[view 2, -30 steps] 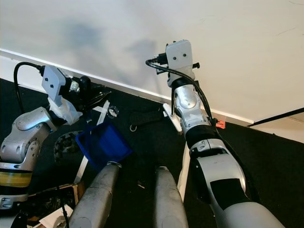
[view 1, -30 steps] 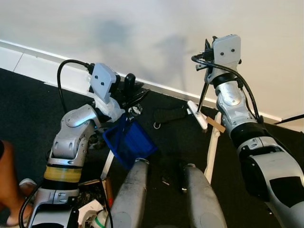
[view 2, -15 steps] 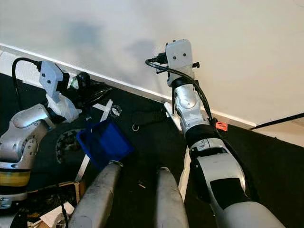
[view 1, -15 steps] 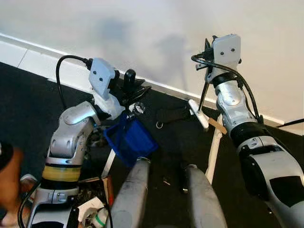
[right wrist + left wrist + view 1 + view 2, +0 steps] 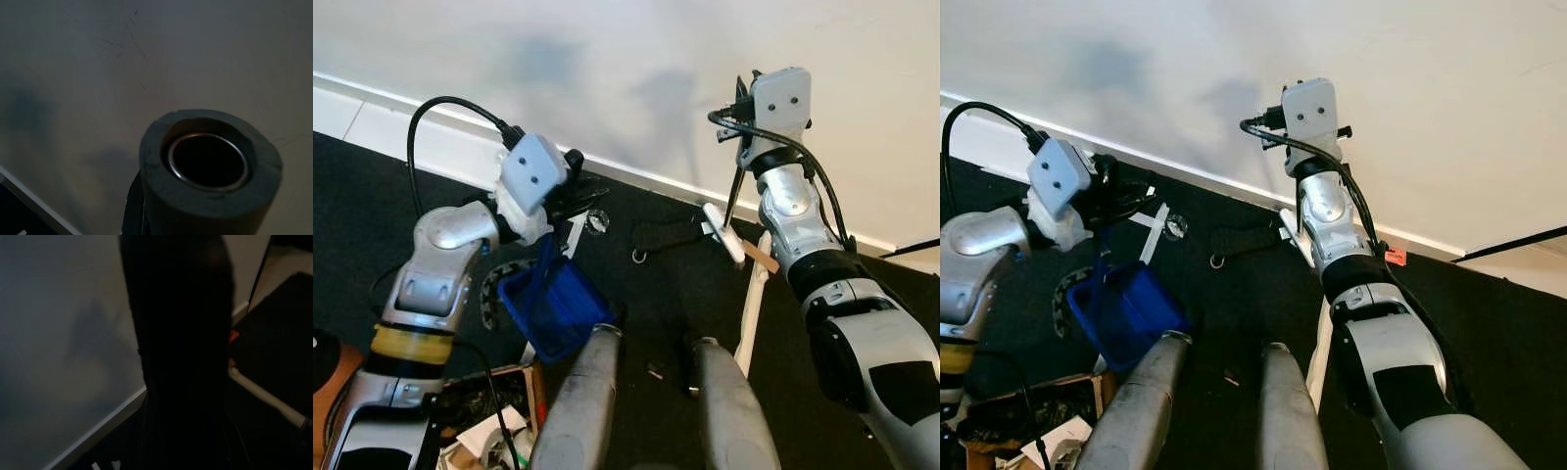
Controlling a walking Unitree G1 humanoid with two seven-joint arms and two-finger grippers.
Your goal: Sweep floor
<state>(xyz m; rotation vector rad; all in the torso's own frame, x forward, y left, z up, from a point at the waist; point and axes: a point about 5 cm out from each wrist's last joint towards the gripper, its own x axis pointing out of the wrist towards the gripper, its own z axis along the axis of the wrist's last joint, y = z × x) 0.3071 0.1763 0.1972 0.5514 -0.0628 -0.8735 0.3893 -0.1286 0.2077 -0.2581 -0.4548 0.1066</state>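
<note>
My left gripper (image 5: 574,188) is shut on the black handle of a blue dustpan (image 5: 551,305). The pan hangs tilted just above the black floor, in front of my left leg. My right gripper (image 5: 742,96) is raised near the white wall and is shut on the broom's handle. The right wrist view shows the handle's grey foam-covered end (image 5: 210,171). From that gripper a thin black pole runs down to the white broom head (image 5: 722,233) by the baseboard. The left wrist view is dark, with the black handle (image 5: 181,357) across its middle.
A black strap with a metal ring (image 5: 661,236) lies on the floor by the baseboard (image 5: 636,179). A white stick (image 5: 751,304) with an orange tag (image 5: 760,258) lies to the right. A cardboard box of litter (image 5: 494,411) sits at lower left, beside part of a person (image 5: 328,362).
My left arm has swung left and down, so the dustpan now hangs lower and further left. The person at the lower left has shifted. My right arm has not moved.
</note>
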